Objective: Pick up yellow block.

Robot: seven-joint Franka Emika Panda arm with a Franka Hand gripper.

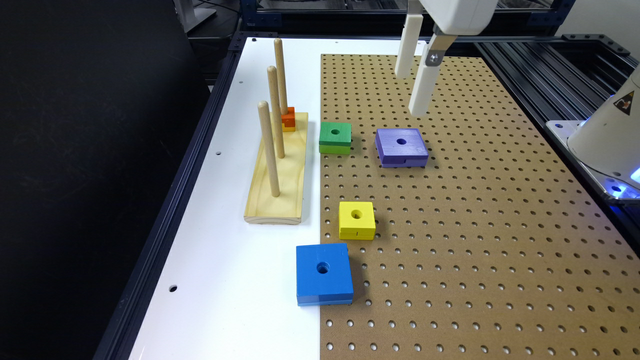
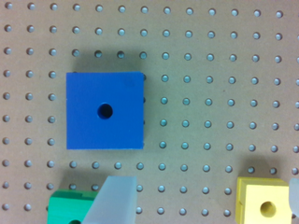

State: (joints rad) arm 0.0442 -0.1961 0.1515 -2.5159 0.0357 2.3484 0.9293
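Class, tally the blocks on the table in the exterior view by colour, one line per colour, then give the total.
green block: 1
purple block: 1
yellow block: 1
blue block: 1
small orange block: 1
Total: 5

My brown pegboard [image 1: 475, 225] carries the yellow block [image 1: 357, 220], a green block [image 1: 335, 138] and a purple block [image 1: 401, 146]; beside it the white table [image 1: 225, 280] bears the wooden peg base [image 1: 277, 175], with a blue block [image 1: 323, 274] straddling their shared edge
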